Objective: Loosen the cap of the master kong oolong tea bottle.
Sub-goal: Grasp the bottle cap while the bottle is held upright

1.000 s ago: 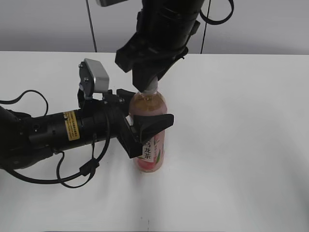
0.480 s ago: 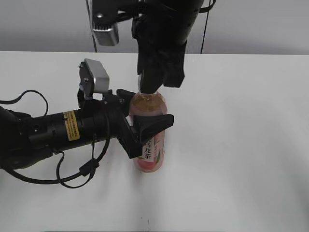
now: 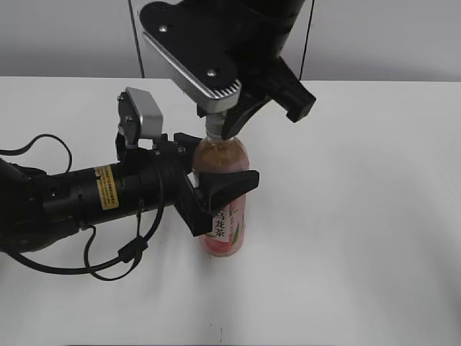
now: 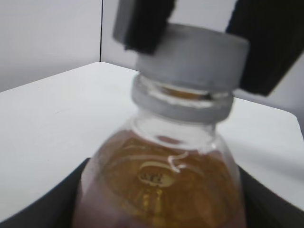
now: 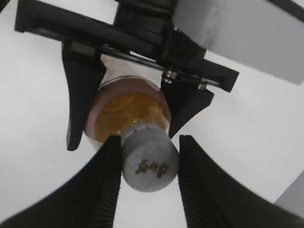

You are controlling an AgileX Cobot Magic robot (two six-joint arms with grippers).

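Basically right gripper [image 5: 149,164] pinches the cap [image 5: 150,162] from above while left gripper [image 3: 216,198] clamps the upright master kong oolong tea bottle [image 3: 223,194] mid-table [image 3: 360,216]; twist with firm squeeze, body braced.

Plain white worktop [image 3: 360,238] running back to a pale grey wall [image 3: 403,36] crossed by two thin dark vertical lines.
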